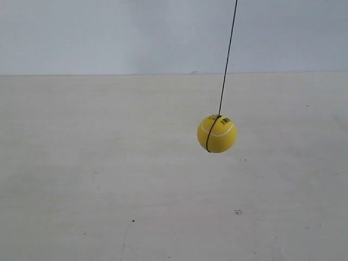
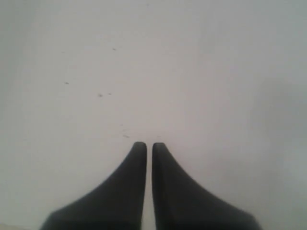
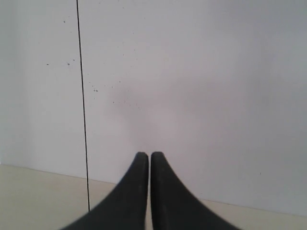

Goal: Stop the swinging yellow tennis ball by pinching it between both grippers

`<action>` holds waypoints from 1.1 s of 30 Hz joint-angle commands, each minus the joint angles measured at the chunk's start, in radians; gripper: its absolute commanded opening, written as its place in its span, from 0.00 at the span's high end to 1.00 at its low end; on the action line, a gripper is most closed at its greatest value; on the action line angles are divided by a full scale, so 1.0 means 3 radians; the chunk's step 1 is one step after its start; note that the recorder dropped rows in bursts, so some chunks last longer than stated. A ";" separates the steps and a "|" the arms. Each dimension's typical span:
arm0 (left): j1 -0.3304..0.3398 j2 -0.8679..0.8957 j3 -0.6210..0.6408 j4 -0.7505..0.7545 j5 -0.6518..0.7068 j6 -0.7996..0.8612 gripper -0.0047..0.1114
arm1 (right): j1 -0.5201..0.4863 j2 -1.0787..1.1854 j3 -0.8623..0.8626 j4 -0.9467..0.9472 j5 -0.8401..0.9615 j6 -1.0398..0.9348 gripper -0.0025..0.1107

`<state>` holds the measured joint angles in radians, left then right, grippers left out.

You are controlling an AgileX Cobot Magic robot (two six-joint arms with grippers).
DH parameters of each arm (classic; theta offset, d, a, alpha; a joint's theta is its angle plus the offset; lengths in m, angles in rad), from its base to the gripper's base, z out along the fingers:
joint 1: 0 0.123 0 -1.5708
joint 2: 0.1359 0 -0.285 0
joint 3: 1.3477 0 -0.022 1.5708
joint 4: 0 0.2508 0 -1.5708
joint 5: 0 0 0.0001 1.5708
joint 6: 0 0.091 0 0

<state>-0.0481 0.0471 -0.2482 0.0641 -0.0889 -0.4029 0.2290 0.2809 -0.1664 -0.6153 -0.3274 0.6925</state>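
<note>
The yellow tennis ball [image 1: 217, 133] hangs above the pale table on a thin black string [image 1: 227, 60] that slants up to the right. It shows a white seam and small dark print. Neither gripper appears in the exterior view. In the left wrist view my left gripper [image 2: 145, 145] is shut, its black wedge jaws nearly touching with nothing between them, facing a bare pale surface. My right gripper [image 3: 146, 155] is likewise shut and empty. The string [image 3: 82, 105] runs past it as a thin dark line, but the ball itself is out of that view.
A pale table [image 1: 109, 179] with a few dark specks fills the lower exterior view, and a light grey wall [image 1: 109, 32] stands behind it. The right wrist view shows the wall [image 3: 201, 72] meeting the table edge [image 3: 29, 184].
</note>
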 commanded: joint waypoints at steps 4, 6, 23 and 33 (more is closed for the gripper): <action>0.0437 -0.0157 0.0009 -0.0759 0.0692 0.1368 0.92 | 0.0002 -0.0028 0.0020 0.0012 0.0006 0.0016 0.98; 0.0452 -0.0157 0.0025 -0.0759 0.0922 0.1633 0.92 | 0.0002 -0.0028 0.0020 0.0012 0.0006 0.0016 0.98; 0.0452 -0.0157 0.0817 -0.0106 0.0792 0.1378 0.92 | 0.0002 -0.0028 0.0020 0.0012 0.0006 0.0016 0.98; 0.0452 -0.0157 0.0827 -0.0047 0.0901 0.1323 0.92 | 0.0002 -0.0028 0.0020 0.0012 0.0006 0.0016 0.98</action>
<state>0.0833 0.0024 -0.0032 0.0452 0.1511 -0.0138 0.2290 0.2771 -0.1664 -0.6153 -0.3274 0.6944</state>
